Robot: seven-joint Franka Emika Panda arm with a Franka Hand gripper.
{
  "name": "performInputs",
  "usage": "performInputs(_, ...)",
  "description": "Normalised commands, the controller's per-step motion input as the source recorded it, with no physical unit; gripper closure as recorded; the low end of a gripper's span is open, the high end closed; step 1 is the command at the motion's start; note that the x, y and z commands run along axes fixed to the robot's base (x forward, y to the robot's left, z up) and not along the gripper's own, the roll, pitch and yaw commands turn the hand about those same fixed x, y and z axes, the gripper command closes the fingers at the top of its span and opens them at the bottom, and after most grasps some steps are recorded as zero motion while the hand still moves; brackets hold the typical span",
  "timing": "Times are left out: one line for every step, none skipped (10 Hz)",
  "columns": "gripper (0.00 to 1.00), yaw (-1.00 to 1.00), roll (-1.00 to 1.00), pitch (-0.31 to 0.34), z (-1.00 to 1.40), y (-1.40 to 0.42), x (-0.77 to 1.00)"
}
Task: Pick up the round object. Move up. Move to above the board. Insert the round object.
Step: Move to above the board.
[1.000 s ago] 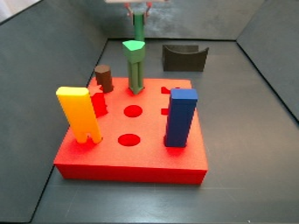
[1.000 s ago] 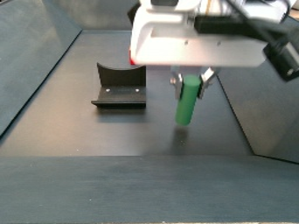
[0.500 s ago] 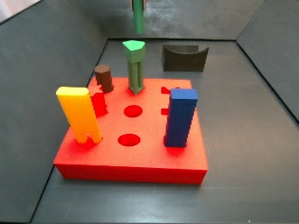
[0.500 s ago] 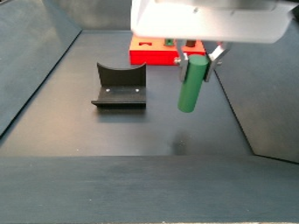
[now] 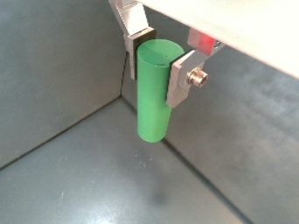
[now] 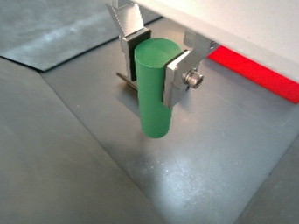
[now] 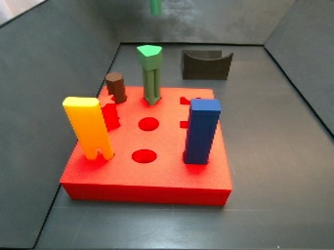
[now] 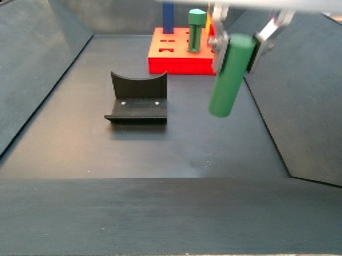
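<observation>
While airborne, the gripper (image 5: 160,59) clamps the round object (image 5: 153,92).

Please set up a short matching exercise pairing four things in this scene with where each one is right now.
Things:
1. round object
2. blue block
3. fixture
4. gripper

Places:
A. on the floor, beside the board
B. in the air, jaws shut on the peg
C. standing upright on the board
D. lifted clear of the floor

Pairs: 1-D, 2-C, 3-A, 4-B
</observation>
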Motion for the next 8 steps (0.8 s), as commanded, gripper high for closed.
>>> performInputs(1.0, -0.03, -0.03, 0.083, 1.0, 0.23, 0.0)
performInputs(1.0, -0.03, -0.02, 0.084, 1.0, 0.2, 0.0)
performInputs(1.0, -0.03, -0.02, 0.084, 1.0, 0.18, 0.0)
performInputs(1.0, -0.03, -0.02, 0.084, 1.0, 0.15, 0.0)
performInputs(1.0, -0.02, -0.01, 0.085, 0.9, 0.12, 0.0)
performInputs(1.0, -0.02, 0.0, 0.088, 0.69, 0.08, 0.0)
performInputs(1.0, -0.01, 0.0, 0.089, 0.58, 0.06, 0.0)
performInputs(1.0, 0.0, 0.01, 0.09, 0.37, 0.03, 0.0)
